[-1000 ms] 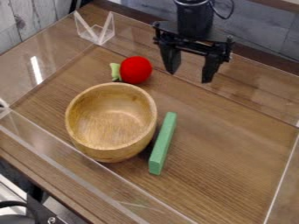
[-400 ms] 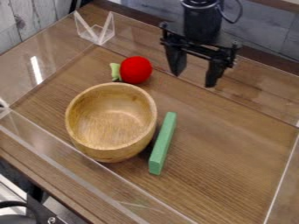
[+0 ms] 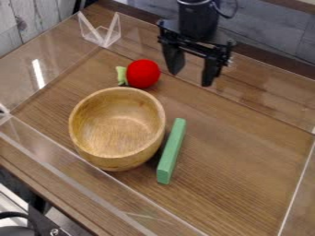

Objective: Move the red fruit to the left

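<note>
Your gripper [image 3: 192, 74] has slid across toward the red fruit [image 3: 144, 73] since a moment ago; a second back it hung farther toward the counter's right edge. It now stands just beside the fruit, on its right, pointing straight down with the jaws spread wide and nothing between them.

The red fruit sits on the counter [image 3: 246, 138] toward the far edge, its green leafy bit on the left side, just beyond the rim of the wooden bowl [image 3: 117, 127]. It has not budged. The flat green bar [image 3: 171, 150] lies just beside the bowl's right side, out of your way.

That shift suggests you are lining up for the grasp, with the move left already begun. From this angle it is hard to say whether the fingertips are low enough to straddle the fruit, so check height before you close.
</note>
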